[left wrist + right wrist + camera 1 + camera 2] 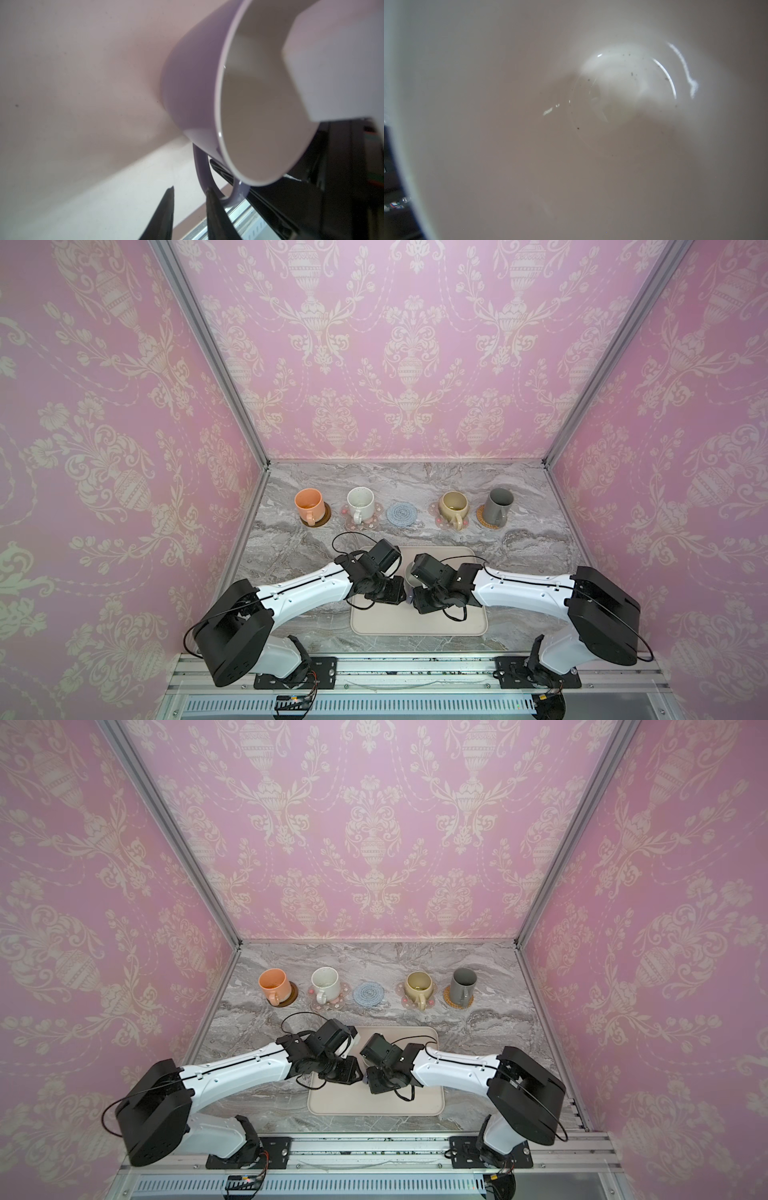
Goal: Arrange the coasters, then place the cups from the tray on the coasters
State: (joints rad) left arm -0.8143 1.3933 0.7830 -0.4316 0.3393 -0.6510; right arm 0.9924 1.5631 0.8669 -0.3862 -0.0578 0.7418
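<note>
**Tray** [415,624]: lower centre of both top views. Both wrists crowd over its upper half.

**Left gripper** [190,188]: jaws part-way apart, with nothing clamped that I can see. One fingertip [215,207] sits at the handle loop.

**Right gripper** [419,598]: fingers hidden, so I cannot tell whether it is released or clenched.

**Lavender cup** [191,87]: within the tray's outline, between the two grippers. I cannot tell whether it is lifted. I judge it glazed ceramic: stiff, moderately heavy, slick, liable to chip against a neighbour. The best hold is the handle [200,170], or a pinch across the rim wall.

**Seated cups**: orange-peach cup [309,502], speckled white cup [360,501], beige-yellow cup [454,505] and dark grey cup [498,502], each on a coaster in the row across mid-frame.

**Blue coaster** [402,514]: bare, in the middle of that row. I judge it the destination.

**Views**: the top views give the row and the bare coaster but bury the lavender cup under the wrists. Only the left wrist view gives its outer wall and handle. The right wrist view gives only its white, speck-dotted inside.
</note>
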